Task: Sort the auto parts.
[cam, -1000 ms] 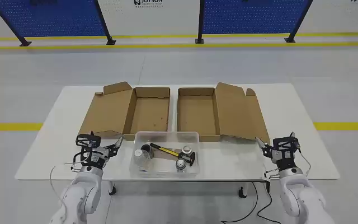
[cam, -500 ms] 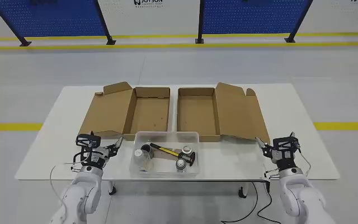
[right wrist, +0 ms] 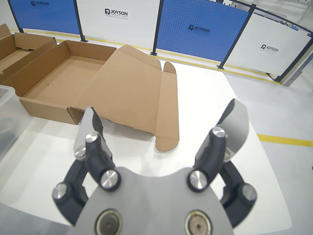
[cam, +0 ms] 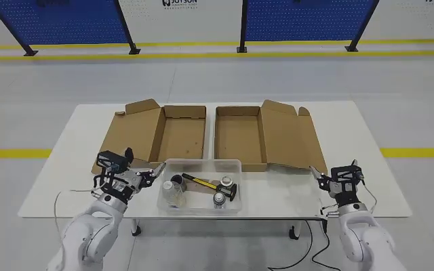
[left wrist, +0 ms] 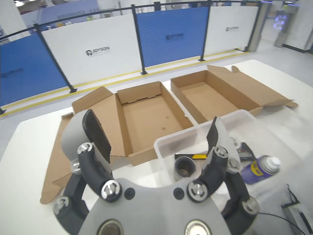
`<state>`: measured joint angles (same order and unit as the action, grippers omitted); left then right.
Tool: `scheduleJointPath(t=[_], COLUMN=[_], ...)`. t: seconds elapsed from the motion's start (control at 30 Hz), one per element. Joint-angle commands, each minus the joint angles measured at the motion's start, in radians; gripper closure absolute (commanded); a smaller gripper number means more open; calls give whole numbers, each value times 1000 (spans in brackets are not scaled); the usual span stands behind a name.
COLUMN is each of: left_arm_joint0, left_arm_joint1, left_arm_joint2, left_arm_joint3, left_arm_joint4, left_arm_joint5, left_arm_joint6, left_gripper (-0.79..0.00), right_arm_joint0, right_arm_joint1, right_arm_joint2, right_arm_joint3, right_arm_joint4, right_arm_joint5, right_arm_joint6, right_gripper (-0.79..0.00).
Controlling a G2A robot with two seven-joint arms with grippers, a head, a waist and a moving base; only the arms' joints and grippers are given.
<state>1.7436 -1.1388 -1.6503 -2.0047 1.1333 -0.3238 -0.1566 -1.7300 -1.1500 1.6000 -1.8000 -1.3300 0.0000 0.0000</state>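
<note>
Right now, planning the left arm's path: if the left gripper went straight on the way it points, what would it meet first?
Probably the far fence, after passing above the clear bin and the boxes; depth is hard to judge.

L tool (cam: 145, 161) spread (nr bin (cam: 203, 160)) | R tool (cam: 333, 168) spread

The bin (cam: 201, 161) wall stands just right of the left gripper (cam: 144, 164). Its top is open, with a tool (cam: 203, 182) lying slantwise inside. Beyond it, the left box (cam: 183, 139) and right box (cam: 239, 141) stand open-topped, flaps spread outward. Bare table (cam: 285, 188) lies between bin and right gripper (cam: 333, 167).
</note>
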Motion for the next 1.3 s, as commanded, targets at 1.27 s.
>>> scheduleJointPath(t=[1.27], left_arm_joint0=[-41], left_arm_joint1=[7], left_arm_joint2=[163], left_arm_joint3=[202], left_arm_joint4=[107], left_arm_joint5=[-111], left_arm_joint6=[-83], left_gripper=[-625], right_arm_joint0=[0], right_arm_joint1=[0], right_arm_joint2=[0], right_arm_joint3=[0], right_arm_joint4=[0], right_arm_joint5=[0], right_arm_joint6=[0], right_gripper=[-785])
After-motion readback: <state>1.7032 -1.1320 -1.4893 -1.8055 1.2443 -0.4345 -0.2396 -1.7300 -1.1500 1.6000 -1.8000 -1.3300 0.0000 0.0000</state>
